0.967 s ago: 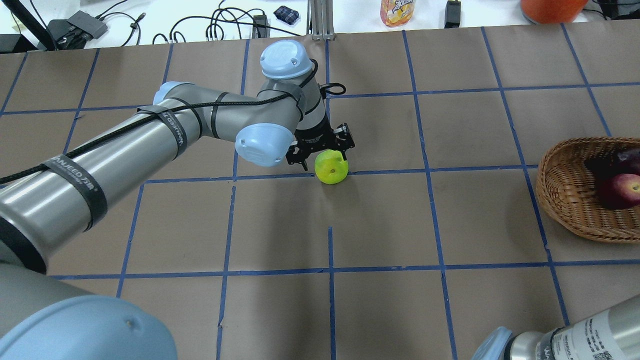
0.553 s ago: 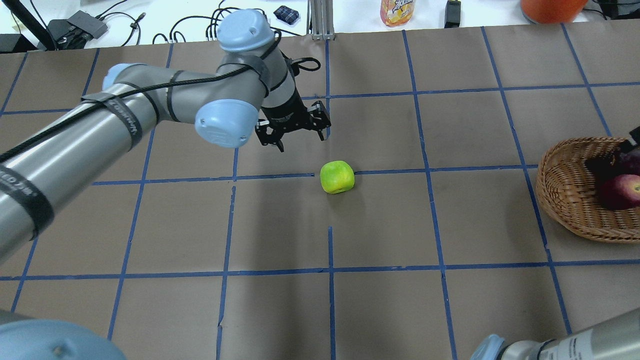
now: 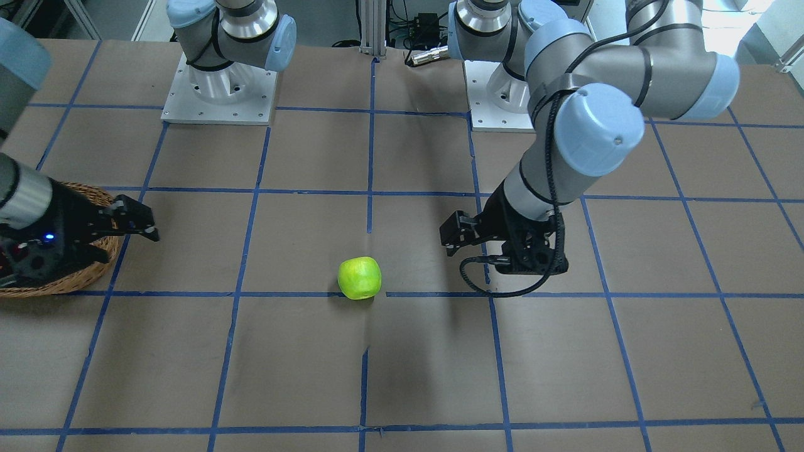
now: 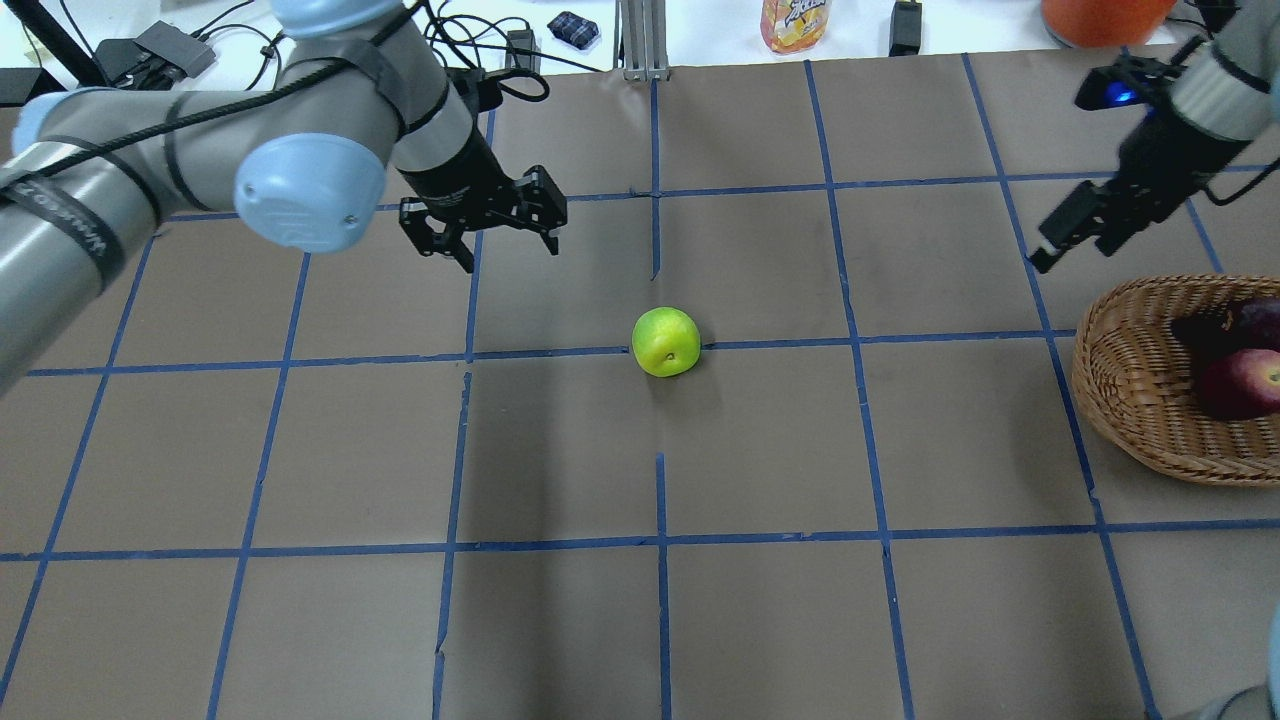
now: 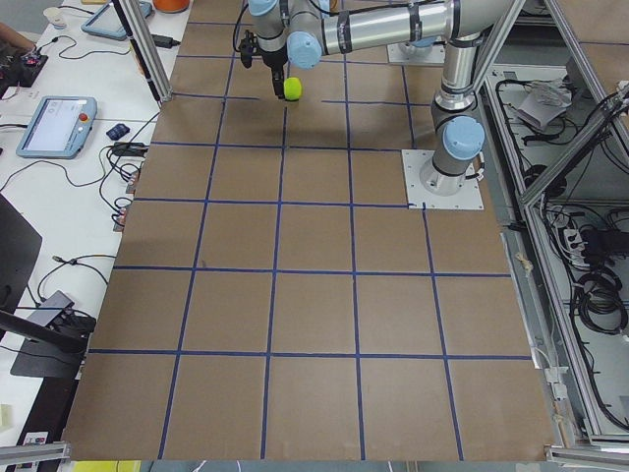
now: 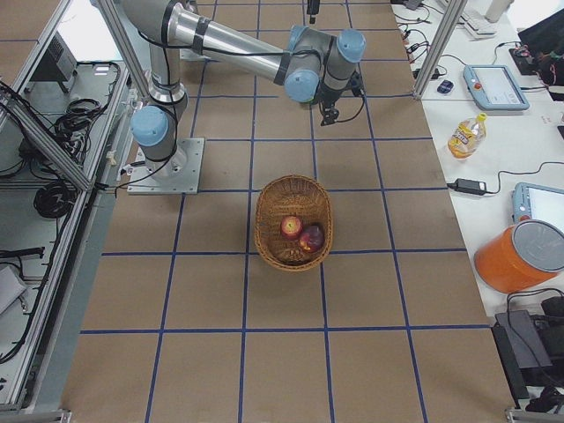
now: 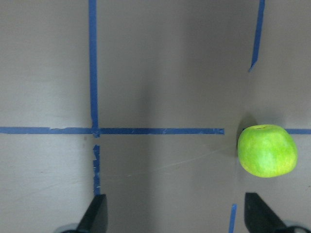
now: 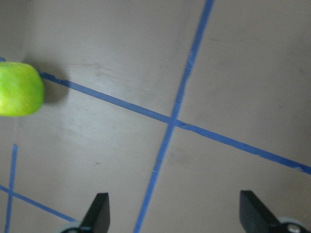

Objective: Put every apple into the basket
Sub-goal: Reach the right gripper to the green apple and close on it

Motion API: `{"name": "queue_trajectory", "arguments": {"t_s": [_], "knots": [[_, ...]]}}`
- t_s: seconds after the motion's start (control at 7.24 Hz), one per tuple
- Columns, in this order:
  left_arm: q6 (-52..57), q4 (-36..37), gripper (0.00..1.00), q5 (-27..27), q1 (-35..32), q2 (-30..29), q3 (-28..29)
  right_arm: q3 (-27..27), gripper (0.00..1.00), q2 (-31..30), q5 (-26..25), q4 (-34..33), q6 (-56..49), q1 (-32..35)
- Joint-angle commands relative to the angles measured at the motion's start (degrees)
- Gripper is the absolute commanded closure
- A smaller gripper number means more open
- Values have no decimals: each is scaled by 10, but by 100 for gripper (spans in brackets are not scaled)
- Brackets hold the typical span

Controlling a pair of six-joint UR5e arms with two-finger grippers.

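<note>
The lime green apple (image 4: pixel 666 342) lies on the brown table on a blue tape line, held by nothing; it also shows in the front view (image 3: pixel 359 278) and at the left wrist view's right edge (image 7: pixel 267 150). The wicker basket (image 4: pixel 1110 340) stands at the right edge and holds the red apple (image 4: pixel 1245 382) and the maroon apple (image 4: pixel 1258 320). My left gripper (image 4: pixel 508 250) is open and empty, above the table to the far left of the green apple. My right gripper (image 4: pixel 1050 250) is open and empty, hovering beyond the basket's far left rim.
An aluminium post (image 4: pixel 640 40), cables, a yellow bottle (image 4: pixel 795 22) and an orange container (image 4: pixel 1100 18) line the white bench beyond the table's far edge. Both arm bases (image 3: pixel 220 94) stand at the robot's side. Blue tape lines grid the table.
My left gripper has drawn away from the green apple, up and to the far left. The apple stays on the table, slightly rolled. My right gripper has swung into view beyond the basket.
</note>
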Motion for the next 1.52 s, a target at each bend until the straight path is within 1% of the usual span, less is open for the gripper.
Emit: {"name": "queue_trajectory", "arguments": {"t_s": [0.0,0.14,0.28,0.41,0.55,0.69,0.83,0.97,1.11,1.24,1.38], "knots": [[7,-63,0,58,11,30,52,-6,0,59,5,-101,240,132],[6,-66,0,64,8,35,65,-3,0,83,4,-151,299,181],[5,-66,0,65,8,39,58,4,0,108,7,-186,305,201],[5,-71,0,65,8,43,50,6,0,133,33,-208,304,205],[-2,-70,0,62,8,36,52,11,0,143,34,-208,298,206],[-2,-70,0,61,8,38,52,30,0,150,34,-210,291,207],[0,-70,0,61,8,43,51,45,1,150,40,-226,277,207],[5,-71,0,62,11,42,48,49,12,150,40,-234,274,207],[5,-71,0,60,13,42,48,50,35,150,40,-237,264,207],[5,-71,0,61,14,43,51,41,65,147,38,-235,261,204],[5,-71,0,61,14,43,49,33,70,133,32,-226,255,189]]}}
